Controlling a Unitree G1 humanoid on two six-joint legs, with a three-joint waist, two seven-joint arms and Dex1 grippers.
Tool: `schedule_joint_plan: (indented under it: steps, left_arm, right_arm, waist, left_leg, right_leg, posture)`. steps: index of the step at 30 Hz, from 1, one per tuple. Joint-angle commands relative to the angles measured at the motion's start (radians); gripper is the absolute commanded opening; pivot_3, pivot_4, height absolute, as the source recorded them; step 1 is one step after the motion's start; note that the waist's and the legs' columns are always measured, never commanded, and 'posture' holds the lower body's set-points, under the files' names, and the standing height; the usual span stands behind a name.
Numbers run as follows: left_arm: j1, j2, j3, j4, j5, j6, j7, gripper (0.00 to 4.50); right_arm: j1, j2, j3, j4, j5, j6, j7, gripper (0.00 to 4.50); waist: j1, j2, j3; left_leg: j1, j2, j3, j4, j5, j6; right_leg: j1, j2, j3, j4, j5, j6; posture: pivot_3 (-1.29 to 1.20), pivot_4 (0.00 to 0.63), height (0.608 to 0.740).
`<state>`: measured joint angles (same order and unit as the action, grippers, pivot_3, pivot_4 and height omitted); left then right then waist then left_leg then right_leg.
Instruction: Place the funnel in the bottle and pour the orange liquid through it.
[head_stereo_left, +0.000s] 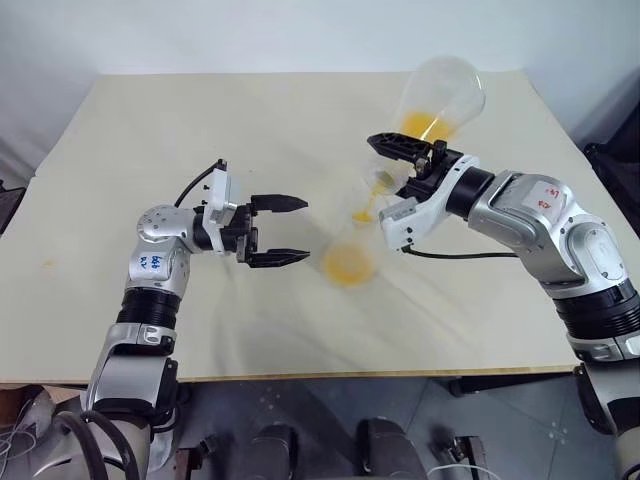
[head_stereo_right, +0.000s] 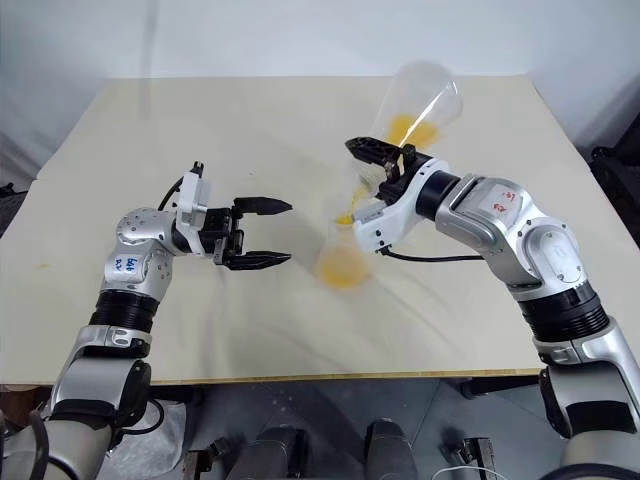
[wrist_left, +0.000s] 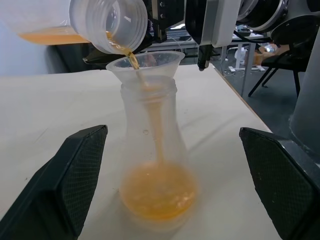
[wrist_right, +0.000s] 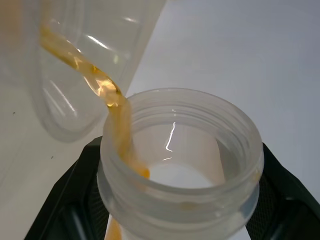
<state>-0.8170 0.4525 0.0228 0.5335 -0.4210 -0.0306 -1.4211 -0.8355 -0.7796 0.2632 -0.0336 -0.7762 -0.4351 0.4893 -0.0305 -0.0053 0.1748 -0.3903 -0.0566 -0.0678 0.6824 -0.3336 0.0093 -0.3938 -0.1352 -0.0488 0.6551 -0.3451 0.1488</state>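
- The bottle (wrist_left: 157, 165) stands upright on the counter (head_stereo_left: 150, 130), between the two grippers, with the funnel (wrist_left: 145, 67) seated in its neck.
- A second clear flask (head_stereo_left: 440, 95) is held tilted, mouth down, above the funnel by the right gripper (head_stereo_left: 400, 150), whose fingers are clamped on its neck.
- The orange liquid (wrist_left: 157, 192) runs in a thin stream from the flask's mouth into the funnel and pools in the bottle's base; some remains in the tilted flask.
- The left gripper (head_stereo_left: 280, 230) hovers just beside the bottle, fingers wide apart and touching nothing.
- The bottle is judged light, thin-walled and easily tipped, since little liquid weighs it down; its plastic is likely smooth and slippery.
- The funnel sits loose in the neck and could be knocked askew by the flask's lip.
- If steadying is wanted, the bottle is best taken at the narrow neck below the rim, gently, as the walls may flex.
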Motion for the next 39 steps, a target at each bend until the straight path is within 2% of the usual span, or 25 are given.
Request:
schedule_joint_plan:
  steps: [1, 27, 39]
  left_arm:
    - [-0.027, 0.007, 0.010, -0.009, 0.001, -0.001, -0.004, 4.50]
    - [-0.012, 0.013, 0.013, -0.028, -0.003, 0.017, -0.008, 4.50]
    - [0.010, 0.051, 0.025, -0.050, -0.011, 0.052, -0.003, 4.50]
  right_arm:
    - [-0.023, -0.017, -0.036, -0.014, 0.000, -0.007, -0.025, 2.84]
    - [-0.045, -0.013, -0.028, 0.019, -0.031, -0.043, -0.057, 2.84]
    - [-0.061, -0.008, -0.021, 0.034, -0.046, -0.060, -0.079, 2.84]
  waist:
    - [0.000, 0.000, 0.000]
    - [0.000, 0.000, 0.000]
    - [-0.001, 0.000, 0.000]
  left_leg:
    - [0.000, 0.000, 0.000, 0.000, 0.000, 0.000]
    - [0.000, 0.000, 0.000, 0.000, 0.000, 0.000]
    - [0.000, 0.000, 0.000, 0.000, 0.000, 0.000]
  right_leg:
    - [0.000, 0.000, 0.000, 0.000, 0.000, 0.000]
    - [0.000, 0.000, 0.000, 0.000, 0.000, 0.000]
    - [0.000, 0.000, 0.000, 0.000, 0.000, 0.000]
  posture:
    - [0.00, 0.150, 0.740]
    - [0.00, 0.150, 0.740]
    - [0.00, 0.150, 0.740]
